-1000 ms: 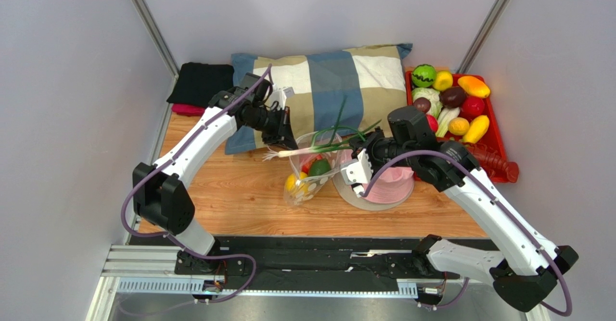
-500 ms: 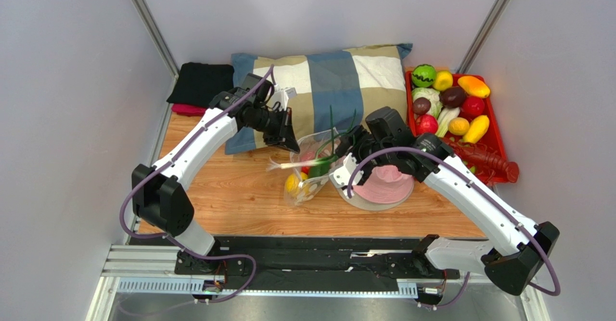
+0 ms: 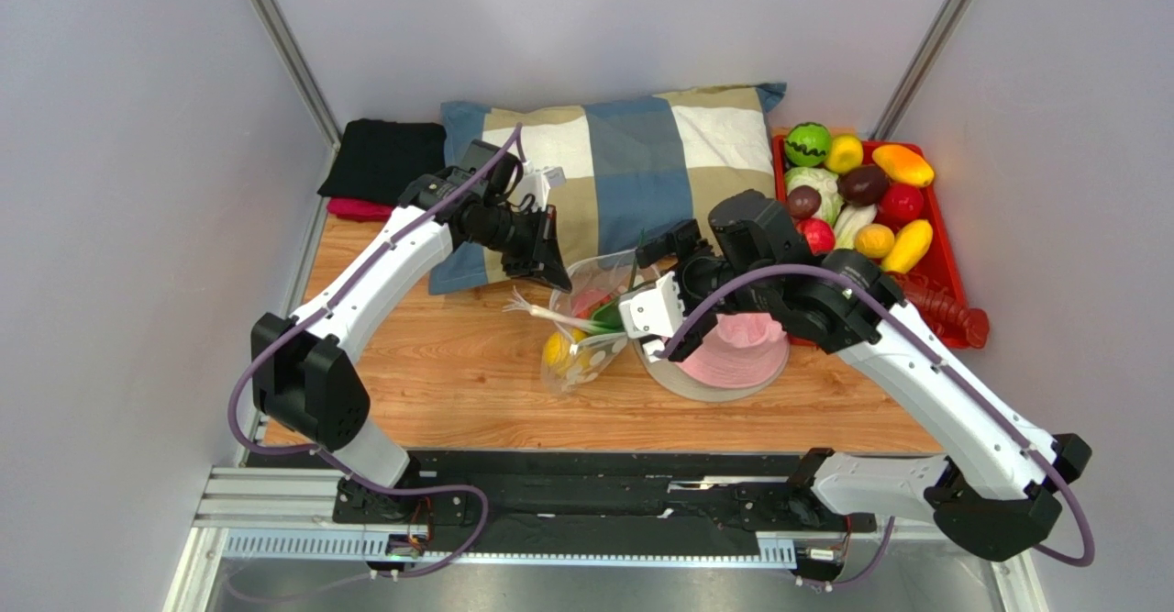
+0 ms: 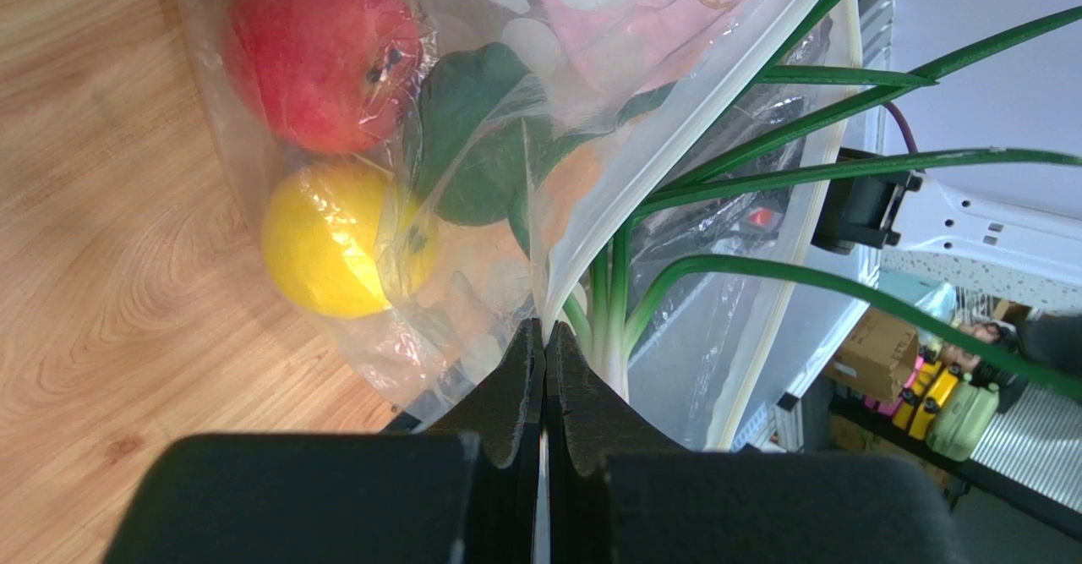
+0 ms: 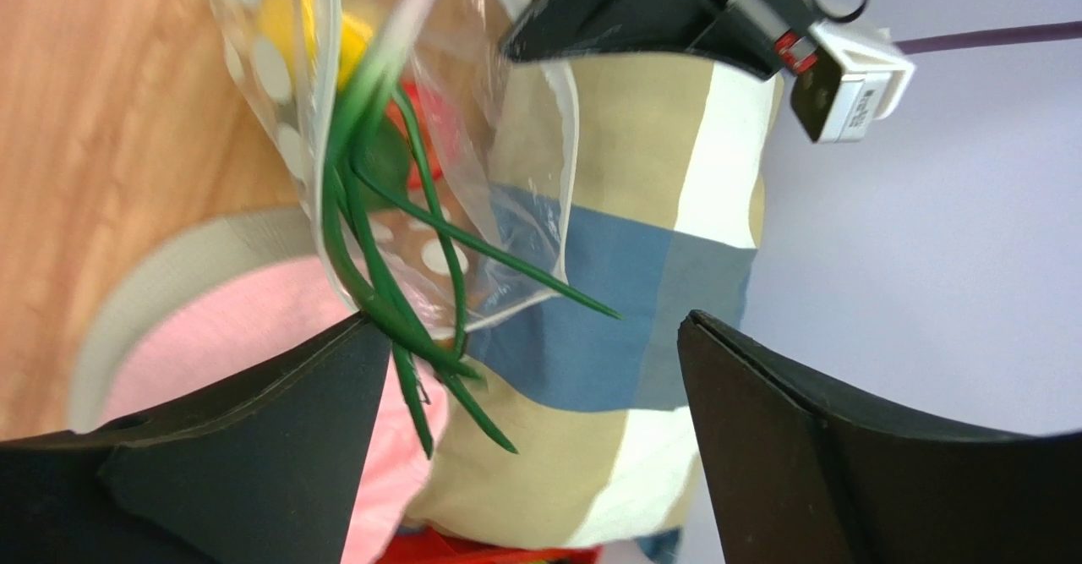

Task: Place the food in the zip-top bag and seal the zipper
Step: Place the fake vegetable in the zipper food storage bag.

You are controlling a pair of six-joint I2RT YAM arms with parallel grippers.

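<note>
**Onion leaves across the bag's mouth**

My left end effector is pressed together on the rim of the zip-top bag, pinching the plastic and holding the mouth up. My right end effector is spread wide and grips nothing. The spring onion brushes one of its fingers. The bag sits on the surface between my arms, with a red fruit and a yellow one inside.

The onion is my worry. It is only partly in: green leaves fan out past the zipper, and the white root end also appears to poke out. If I press the seal now, the leaves would be caught in it and the strip would not close. If my right finger snags the leaves as it backs away, it could pull the onion out. A slip of my left pinch would let the mouth collapse and spill the fruit.

Room is tight on two sides. The pink hat is just beside the bag on the right, and the pillow lies close behind. The bare surface nearer my bases and to the left looks the freest way to move.
</note>
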